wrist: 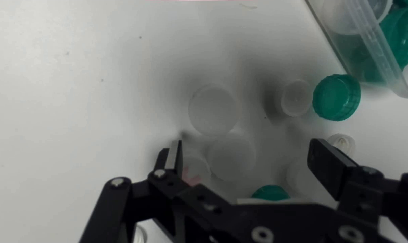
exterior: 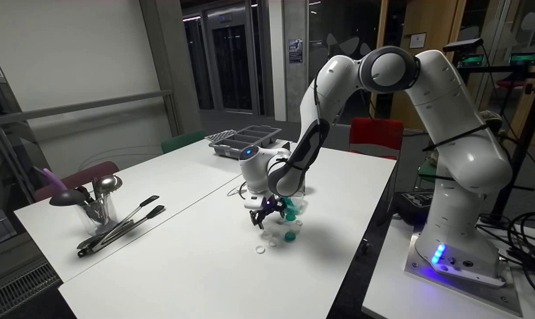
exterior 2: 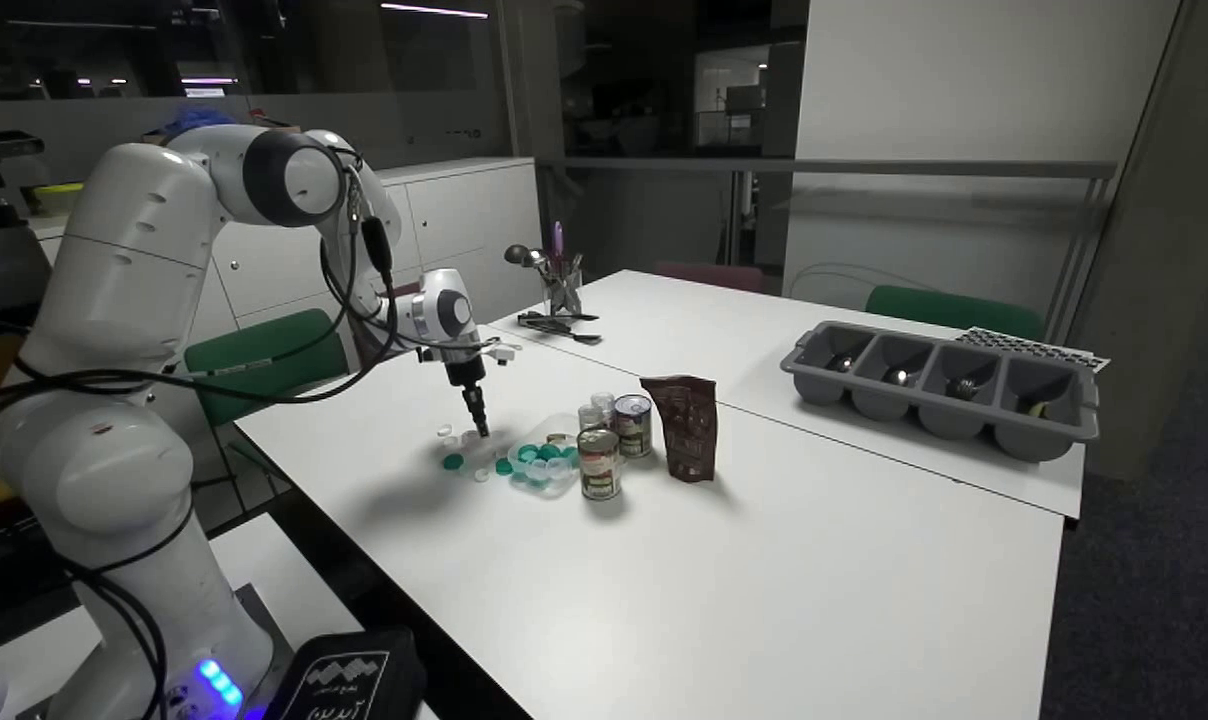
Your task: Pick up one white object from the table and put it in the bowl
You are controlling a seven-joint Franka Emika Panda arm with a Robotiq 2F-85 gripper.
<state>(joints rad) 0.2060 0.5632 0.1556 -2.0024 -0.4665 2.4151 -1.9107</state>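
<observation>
Several white caps lie loose on the white table. One white cap [wrist: 231, 157] lies between my finger lines in the wrist view, another [wrist: 213, 109] just beyond the fingertips, and a smaller one [wrist: 296, 98] touches or nearly touches a green cap [wrist: 335, 98]. A white ring-like cap [exterior: 260, 250] also shows in an exterior view. My gripper [wrist: 246, 146] is open and empty, pointing down low over the caps; it shows in both exterior views [exterior: 272, 219] [exterior 2: 480, 425]. Whether the fingertips touch the table I cannot tell. No dark grey metallic bowl shows; it is hidden or out of view.
A clear plastic container [wrist: 374, 40] with green and white caps stands beside the loose caps. Two cans [exterior 2: 599, 465] [exterior 2: 633, 425] and a brown pouch [exterior 2: 689, 430] stand past it. A grey compartment tray [exterior 2: 939, 385], tongs [exterior: 121, 230] and a utensil holder [exterior: 92, 217] lie farther off.
</observation>
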